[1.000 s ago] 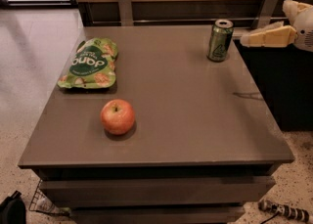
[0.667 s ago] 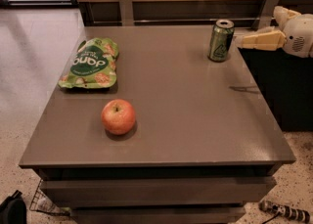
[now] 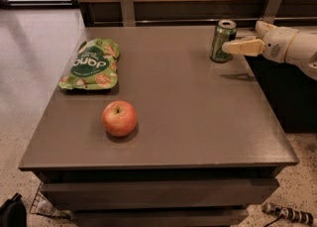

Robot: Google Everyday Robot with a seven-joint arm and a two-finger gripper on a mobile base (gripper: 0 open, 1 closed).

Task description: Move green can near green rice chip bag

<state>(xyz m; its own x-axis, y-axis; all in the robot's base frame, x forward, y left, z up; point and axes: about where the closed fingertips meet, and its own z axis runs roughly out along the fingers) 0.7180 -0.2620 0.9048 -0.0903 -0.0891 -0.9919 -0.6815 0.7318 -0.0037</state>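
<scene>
Tabletop (image 3: 198,122) unchanged at left: green rice chip bag (image 3: 89,65) flat at ten o'clock, apple (image 3: 119,118) at seven. The green can (image 3: 223,41) stands at one o'clock (upright, unmoved); the pincer (image 3: 237,47) has slid leftward up to its right side. It is open, not gripping.

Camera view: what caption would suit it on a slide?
The gripper hovers by the green can, far right on the table; the green rice chip bag lies far left, an apple in front.
</scene>
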